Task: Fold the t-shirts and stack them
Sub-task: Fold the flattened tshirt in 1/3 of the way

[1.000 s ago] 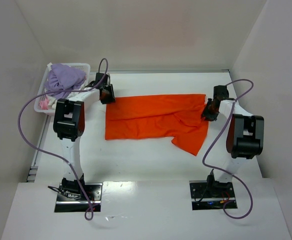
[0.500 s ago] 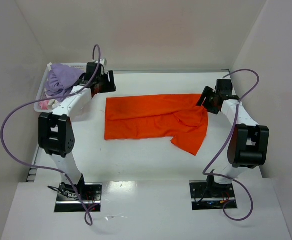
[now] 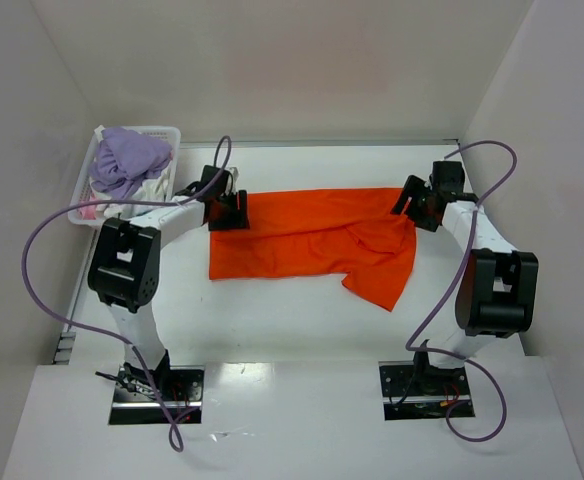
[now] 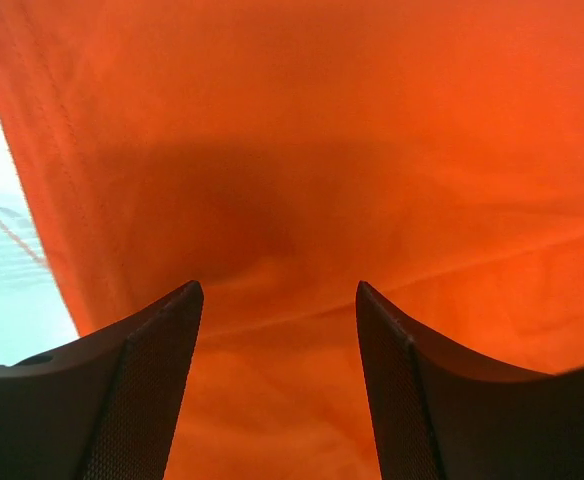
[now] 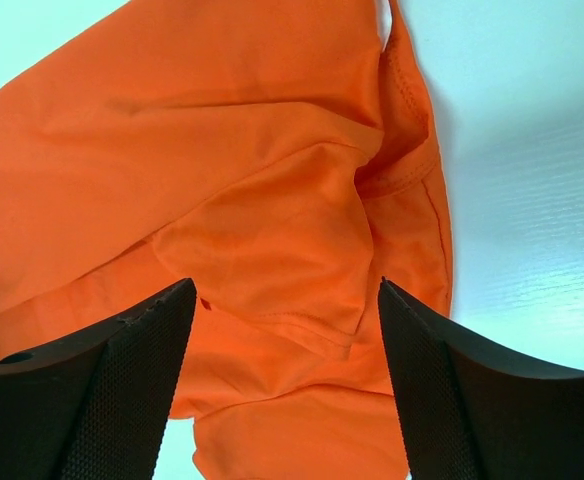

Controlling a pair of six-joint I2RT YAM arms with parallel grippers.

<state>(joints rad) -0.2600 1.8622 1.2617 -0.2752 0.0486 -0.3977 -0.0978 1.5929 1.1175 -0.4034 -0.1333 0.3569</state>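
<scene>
Left gripper (image 3: 234, 210) (image 4: 277, 290): the two dark fingers (image 4: 142, 380) stand apart with a wide gap, and nothing is clamped between them. Orange cloth fills the left wrist view beyond the tips, with a shadow on it just ahead of the gap. Whether the tips touch the cloth cannot be told.

Right gripper (image 3: 413, 203) (image 5: 285, 285): the fingers (image 5: 112, 390) are likewise spread and hold nothing. They are poised over a rumpled, layered part of the cloth where a hemmed edge curls.

Orange t-shirt (image 3: 312, 235) (image 4: 372, 150) (image 5: 252, 200): it lies on the white table (image 3: 272, 310) between the two grippers as a broad band running left to right. The left gripper is at its far-left corner and the right gripper at its far-right corner. The left part lies smooth. The right part is creased, and a flap reaches toward the near edge.

White lattice basket (image 3: 162, 131): it stands at the far-left corner of the table, apart from the shirt, and holds a lilac garment (image 3: 127, 158) heaped over paler cloth.

Purple cables (image 3: 47, 260) loop from both arms.
</scene>
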